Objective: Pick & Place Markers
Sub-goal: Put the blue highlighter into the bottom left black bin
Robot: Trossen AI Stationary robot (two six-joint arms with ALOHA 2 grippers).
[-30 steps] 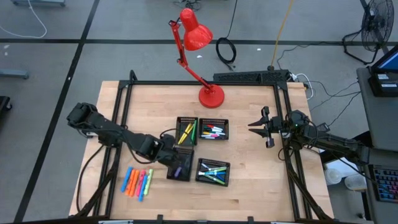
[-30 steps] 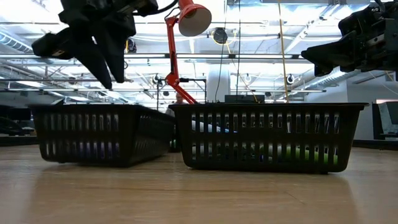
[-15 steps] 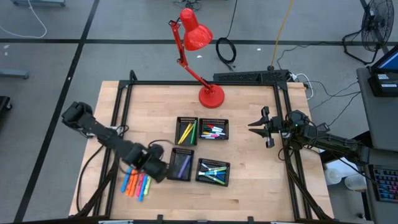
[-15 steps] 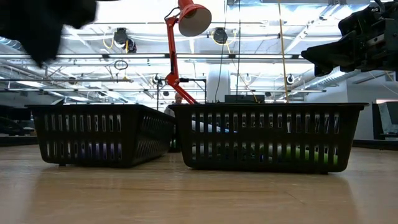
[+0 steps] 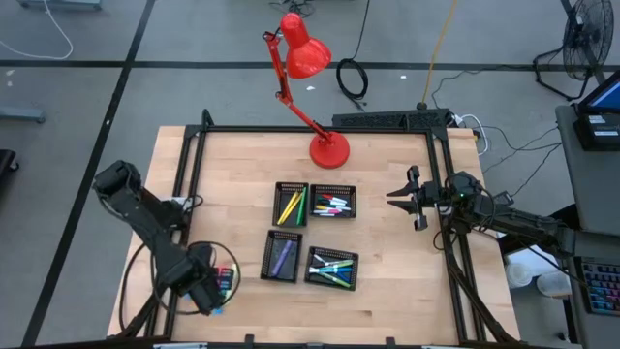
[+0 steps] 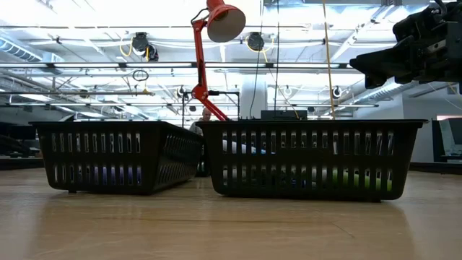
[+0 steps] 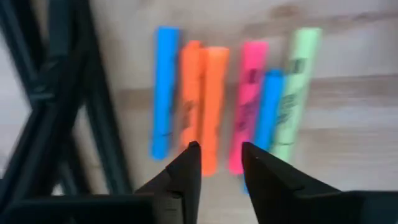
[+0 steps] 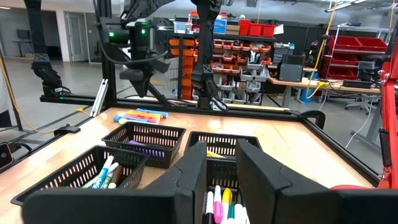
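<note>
Several loose highlighters lie side by side flat on the wood at the table's near left: blue [image 7: 165, 93], two orange [image 7: 212, 99], pink [image 7: 249, 99], a second blue [image 7: 267, 118] and light green [image 7: 295, 93]. From above, only a few of their ends [image 5: 225, 279] show beside the arm. My left gripper [image 7: 219, 163] [image 5: 208, 288] hovers over them, open by a narrow gap, with its fingertips above the orange and pink ones. My right gripper [image 5: 390, 197] [image 8: 221, 162] waits open in the air at the table's right, well above the wood [image 6: 361, 65].
Four black mesh trays sit mid-table. They hold yellow-green markers [image 5: 291, 204], white pens with coloured caps [image 5: 333, 203], purple ones [image 5: 282, 257] and blue-green ones [image 5: 332, 269]. A red desk lamp's base [image 5: 327, 148] stands at the far middle. A black frame rail [image 7: 81, 112] runs beside the highlighters.
My left gripper has swung from above the purple-marker tray toward the table's near left corner and now stands over the loose highlighters. It has left the low view. The right arm has kept still.
</note>
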